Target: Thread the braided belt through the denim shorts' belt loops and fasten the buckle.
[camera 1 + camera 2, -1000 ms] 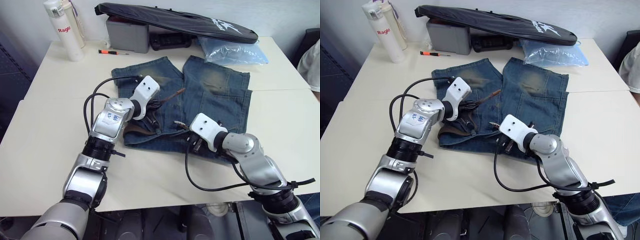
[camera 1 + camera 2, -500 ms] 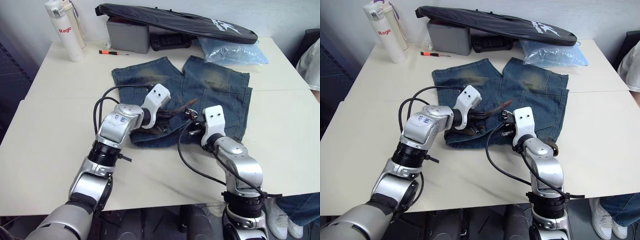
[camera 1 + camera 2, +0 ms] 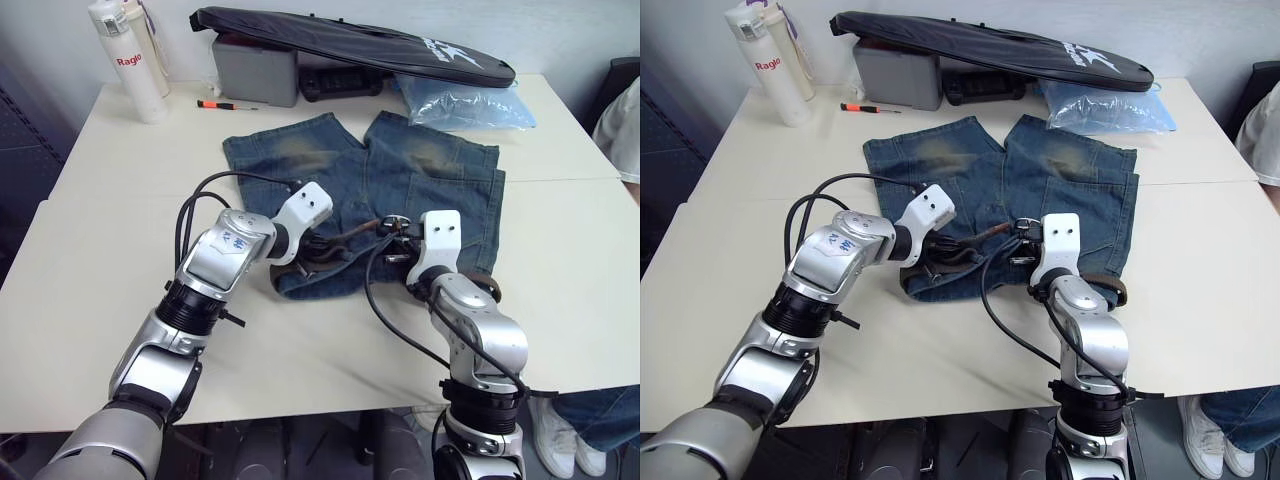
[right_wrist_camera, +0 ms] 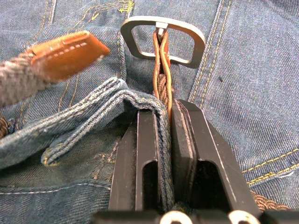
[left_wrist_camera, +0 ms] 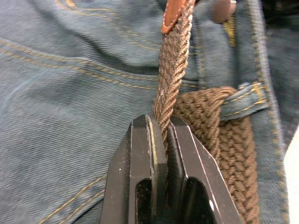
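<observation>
— Two ends of the braided belt point(image 5: 169, 88) meet over the waist of the denim shorts point(image 3: 420, 175), which lie flat on the table point(image 3: 100, 260). The rest of the strap runs under a belt loop point(image 5: 240, 100).

— How do the grippers stand?

— The left gripper point(image 5: 161, 133) is clamped on the strap just below its tan leather tip point(image 4: 65, 53). The right gripper point(image 4: 166, 116) is closed on the belt behind the silver buckle point(image 4: 163, 39), with a fold of waistband pinched in too.

— And around them?

— A white bottle point(image 3: 125, 60), a grey box point(image 3: 257, 68), a black bag point(image 3: 350, 42) and a pale blue plastic bag point(image 3: 465, 102) sit at the table's far side.
</observation>
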